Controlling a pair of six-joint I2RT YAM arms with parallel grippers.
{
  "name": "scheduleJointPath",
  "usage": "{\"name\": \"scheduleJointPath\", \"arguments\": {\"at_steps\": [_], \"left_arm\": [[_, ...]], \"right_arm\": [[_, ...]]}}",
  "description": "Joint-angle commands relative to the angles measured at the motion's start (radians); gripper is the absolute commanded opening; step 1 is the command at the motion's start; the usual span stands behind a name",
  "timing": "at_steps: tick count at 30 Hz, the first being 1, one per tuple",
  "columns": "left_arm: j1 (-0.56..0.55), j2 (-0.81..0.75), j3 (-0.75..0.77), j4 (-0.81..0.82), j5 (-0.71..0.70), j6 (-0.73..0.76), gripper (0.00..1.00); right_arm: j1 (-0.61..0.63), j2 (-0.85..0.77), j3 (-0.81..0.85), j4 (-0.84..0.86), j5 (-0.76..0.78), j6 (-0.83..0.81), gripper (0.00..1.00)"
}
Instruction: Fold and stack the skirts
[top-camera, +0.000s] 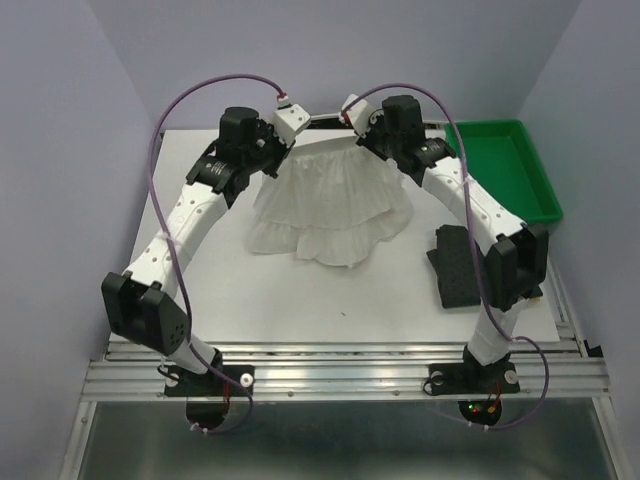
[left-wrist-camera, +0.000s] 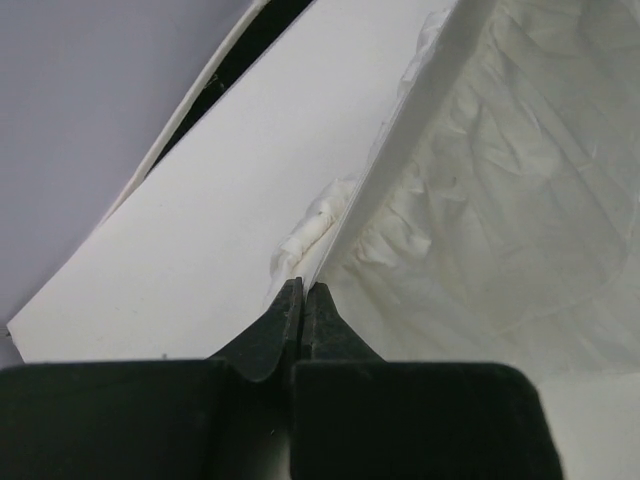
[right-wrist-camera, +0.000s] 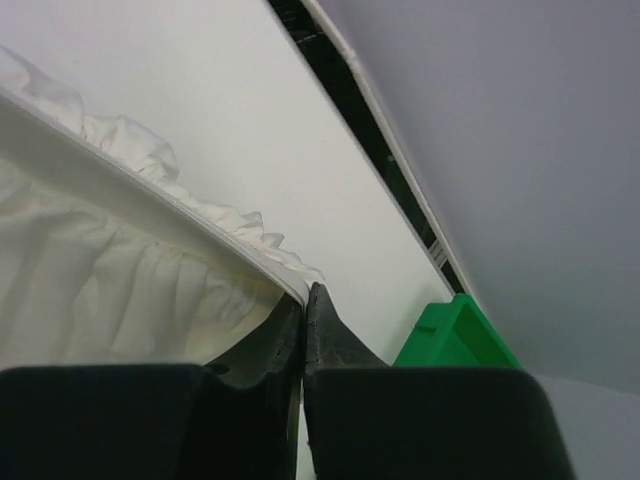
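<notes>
A white crinkly skirt (top-camera: 335, 195) is stretched by its waistband at the far side of the table, and its ruffled hem spreads toward me on the white surface. My left gripper (left-wrist-camera: 303, 290) is shut on the left end of the waistband (left-wrist-camera: 330, 215). My right gripper (right-wrist-camera: 308, 293) is shut on the right end, where the taut white band (right-wrist-camera: 150, 185) runs off to the left. From above, the left gripper (top-camera: 297, 125) and right gripper (top-camera: 352, 120) sit close together over the band. A dark charcoal skirt (top-camera: 458, 265) lies folded by the right arm.
A green plastic tray (top-camera: 505, 170) stands at the back right, and its corner (right-wrist-camera: 450, 335) shows in the right wrist view. The white table board (top-camera: 330, 300) ends at a dark gap before the purple back wall. Both arms arch inward over the table.
</notes>
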Motion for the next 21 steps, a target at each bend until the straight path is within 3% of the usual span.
{"name": "scheduleJointPath", "arguments": {"at_steps": [1, 7, 9, 11, 14, 17, 21], "left_arm": [[0.072, 0.105, 0.157, 0.226, -0.110, 0.022, 0.00], [0.118, 0.307, 0.374, 0.413, -0.196, 0.088, 0.00], [0.132, 0.342, 0.398, 0.511, -0.202, 0.096, 0.00], [0.141, 0.346, 0.368, 0.575, -0.178, 0.160, 0.00], [0.133, 0.335, 0.226, 0.698, -0.124, 0.302, 0.00], [0.115, 0.336, 0.048, 0.763, -0.127, 0.402, 0.00], [0.076, 0.335, -0.236, 0.875, -0.180, 0.614, 0.00]], "right_arm": [[-0.091, 0.093, 0.196, 0.244, 0.145, -0.011, 0.01], [-0.123, 0.317, 0.402, 0.601, 0.251, -0.062, 0.01], [-0.134, 0.369, 0.499, 0.723, 0.275, -0.089, 0.01], [-0.134, 0.400, 0.487, 0.836, 0.297, -0.109, 0.01], [-0.134, 0.363, 0.308, 0.992, 0.249, -0.140, 0.01], [-0.123, 0.309, -0.025, 1.178, 0.176, -0.234, 0.01], [-0.086, 0.321, -0.450, 1.560, 0.094, -0.409, 0.01]]}}
